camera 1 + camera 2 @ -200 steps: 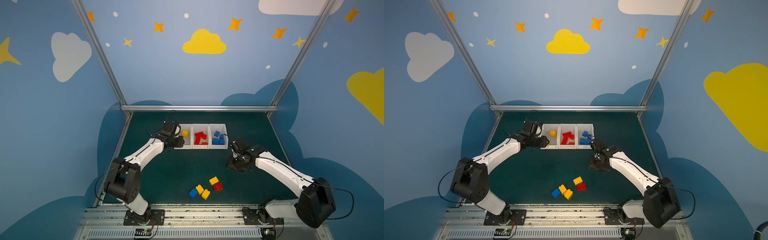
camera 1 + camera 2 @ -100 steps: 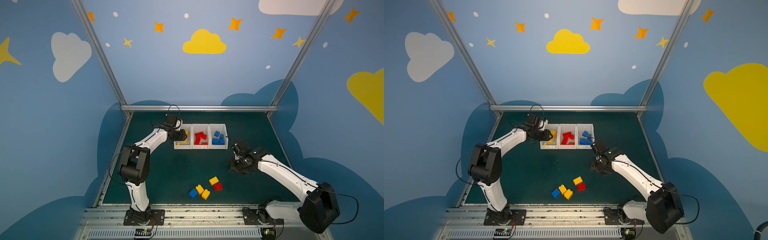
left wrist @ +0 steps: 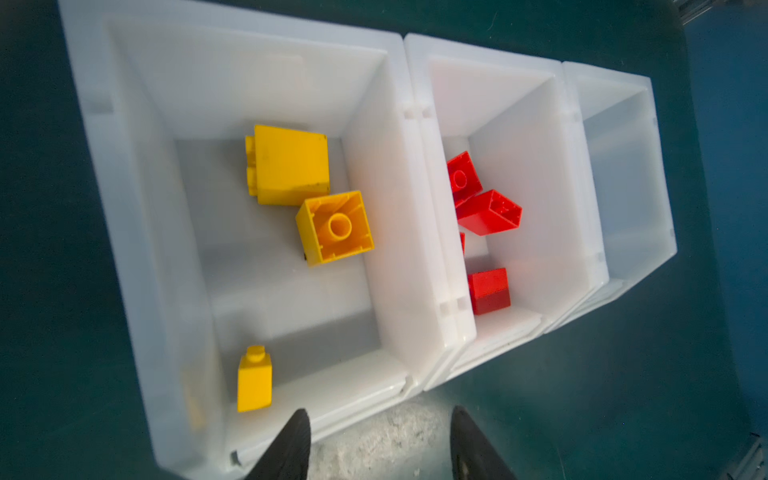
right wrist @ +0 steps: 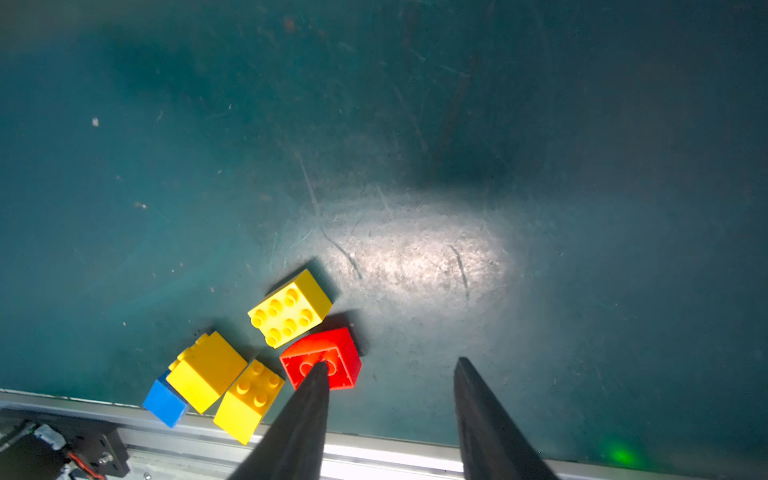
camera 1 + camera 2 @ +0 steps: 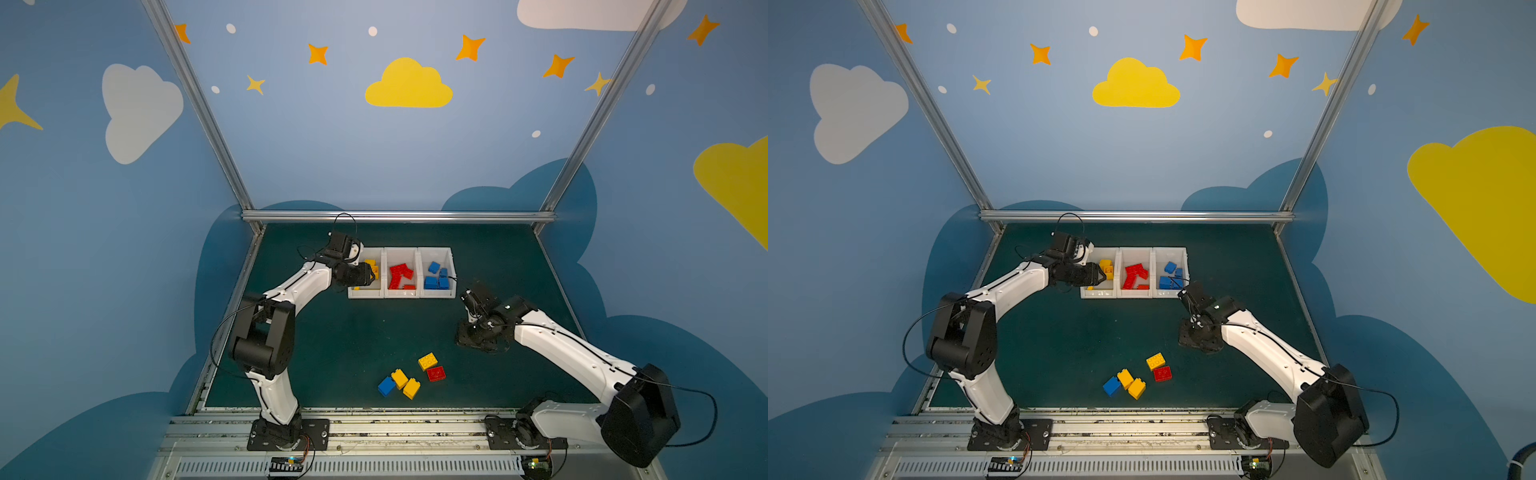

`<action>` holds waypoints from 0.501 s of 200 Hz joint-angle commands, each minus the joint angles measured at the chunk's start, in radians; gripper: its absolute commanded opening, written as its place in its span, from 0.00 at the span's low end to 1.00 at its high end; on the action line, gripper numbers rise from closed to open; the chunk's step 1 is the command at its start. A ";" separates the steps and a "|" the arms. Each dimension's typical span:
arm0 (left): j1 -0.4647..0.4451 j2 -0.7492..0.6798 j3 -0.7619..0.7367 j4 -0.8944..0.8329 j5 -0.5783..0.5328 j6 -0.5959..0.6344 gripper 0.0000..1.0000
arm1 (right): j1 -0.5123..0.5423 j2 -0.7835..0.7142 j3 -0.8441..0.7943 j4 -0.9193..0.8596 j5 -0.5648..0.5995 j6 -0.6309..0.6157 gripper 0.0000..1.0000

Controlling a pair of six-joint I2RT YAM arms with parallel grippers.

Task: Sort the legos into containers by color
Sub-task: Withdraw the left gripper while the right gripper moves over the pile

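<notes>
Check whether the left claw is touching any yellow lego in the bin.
Apart. The left wrist view shows the left claw open and empty, its tips short of the small yellow lego in the yellow bin.

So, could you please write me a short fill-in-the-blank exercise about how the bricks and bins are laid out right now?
1. The middle bin holds only ___ bricks.
2. The number of yellow bricks still loose on the green mat is ___.
3. The left gripper is open above the bin that holds ___ bricks.
4. The loose blue brick lies beside a ___ brick.

Missing words: red; three; yellow; yellow
</notes>
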 commanded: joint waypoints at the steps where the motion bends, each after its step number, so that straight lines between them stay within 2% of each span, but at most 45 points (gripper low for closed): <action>1: 0.006 -0.090 -0.061 0.039 0.021 -0.032 0.56 | 0.043 0.022 -0.006 -0.007 0.000 0.026 0.50; 64: 0.006 -0.322 -0.295 0.037 -0.005 -0.048 0.58 | 0.232 0.227 0.093 0.032 -0.015 -0.035 0.55; 100: 0.008 -0.460 -0.406 0.026 -0.044 -0.076 0.59 | 0.288 0.372 0.185 0.006 0.009 -0.070 0.59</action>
